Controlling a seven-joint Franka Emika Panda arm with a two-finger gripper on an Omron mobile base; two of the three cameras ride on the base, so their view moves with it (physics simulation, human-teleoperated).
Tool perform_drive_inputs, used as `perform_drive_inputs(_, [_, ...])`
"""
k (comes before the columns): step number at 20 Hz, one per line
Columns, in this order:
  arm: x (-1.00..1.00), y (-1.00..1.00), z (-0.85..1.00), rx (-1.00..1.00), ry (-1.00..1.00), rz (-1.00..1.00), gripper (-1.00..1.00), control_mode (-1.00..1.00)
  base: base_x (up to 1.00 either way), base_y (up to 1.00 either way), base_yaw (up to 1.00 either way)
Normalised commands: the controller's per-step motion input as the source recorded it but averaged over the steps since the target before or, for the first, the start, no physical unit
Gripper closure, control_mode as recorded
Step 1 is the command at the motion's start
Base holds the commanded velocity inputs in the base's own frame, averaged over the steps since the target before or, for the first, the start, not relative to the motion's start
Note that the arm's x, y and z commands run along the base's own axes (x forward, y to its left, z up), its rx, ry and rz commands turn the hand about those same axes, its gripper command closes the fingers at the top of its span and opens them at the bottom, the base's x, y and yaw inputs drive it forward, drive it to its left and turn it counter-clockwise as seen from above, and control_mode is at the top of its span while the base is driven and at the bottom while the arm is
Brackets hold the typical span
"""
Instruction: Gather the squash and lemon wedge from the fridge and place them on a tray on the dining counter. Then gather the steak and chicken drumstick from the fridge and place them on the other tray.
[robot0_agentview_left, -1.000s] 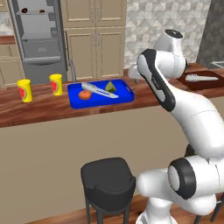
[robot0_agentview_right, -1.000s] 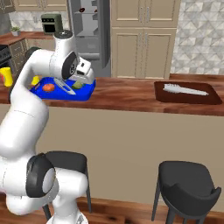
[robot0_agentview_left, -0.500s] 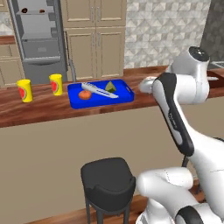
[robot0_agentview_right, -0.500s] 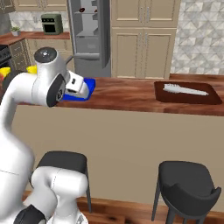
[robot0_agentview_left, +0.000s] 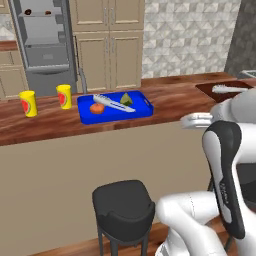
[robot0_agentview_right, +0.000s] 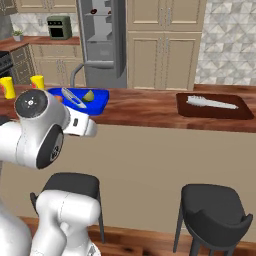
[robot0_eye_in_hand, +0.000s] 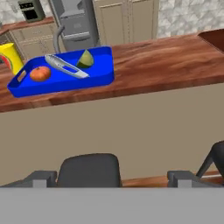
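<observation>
The blue tray lies on the dining counter. In it are the small round orange squash, the yellow-green lemon wedge and a long pale utensil. My gripper hangs in front of the counter's near edge, above the level of its top. It points at the tray from a distance and stands open with nothing between its fingertips. The other tray, dark brown, lies far right. The fridge stands open behind. Two small dark things on its top shelf are too small to name.
Two yellow cups stand left of the blue tray. Black stools stand against the counter's beige base, one right under my gripper. A pale utensil rests in the brown tray. Beige cabinets line the back wall.
The arm has swung back from over the blue tray, towards the near side and downward. The hand is now off the counter in front of its edge. The tray's contents have not moved.
</observation>
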Motion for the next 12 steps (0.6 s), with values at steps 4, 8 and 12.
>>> perform_drive_inputs(4, [-0.14,0.1,-0.08,-0.03,0.02,0.04,-1.0,-1.0,0.0,0.0,0.0])
perform_drive_inputs(8, [-0.06,0.0,0.0,0.0,-0.01,0.0,-1.0,-1.0,0.0,0.0,0.0])
perform_drive_inputs(12, [-0.47,-0.26,0.0,0.0,-0.07,-0.05,-1.0,-1.0,0.0,0.0,0.0])
